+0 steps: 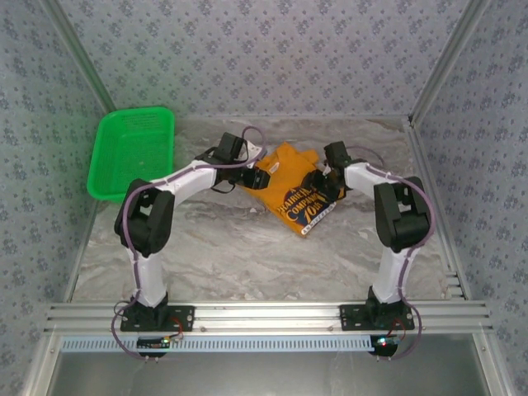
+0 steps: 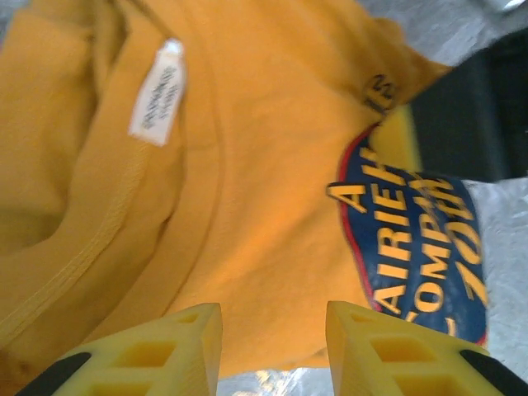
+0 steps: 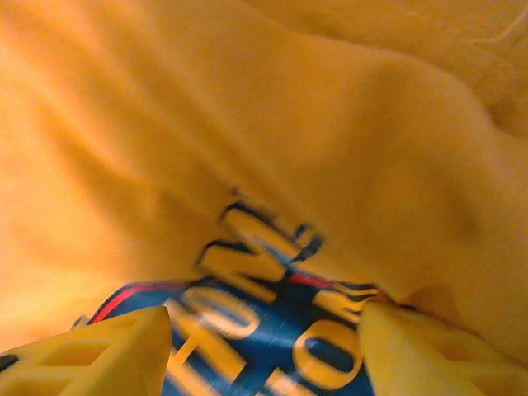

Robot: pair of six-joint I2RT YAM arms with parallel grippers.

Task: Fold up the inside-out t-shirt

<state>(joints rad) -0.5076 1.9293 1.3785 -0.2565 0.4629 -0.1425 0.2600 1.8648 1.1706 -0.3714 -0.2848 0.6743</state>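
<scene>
while the green basket sits off at the far left of the table, the left arm climbs from its base at the near rail, folds at the elbow and sends its forearm out to the right, low over the marble-patterned top. the left gripper is right at the left edge of the t-shirt. on the left wrist camera its yellow fingers stand apart with nothing between them, just short of the cloth's near hem. the white tag shows inside the collar further on.

the shirt lies bunched in the middle of the table, toward the far side, between the two grippers. its long axis runs on a diagonal, from far-left down to near-right. the dark blue print faces up at the near-right end, yellow lettering showing.

over on the right, the right arm mirrors the pose: up from its base, elbow bent, forearm reaching in to the left. the right gripper is at the shirt's right edge. its fingers are spread wide just over the print, gripping nothing.
</scene>
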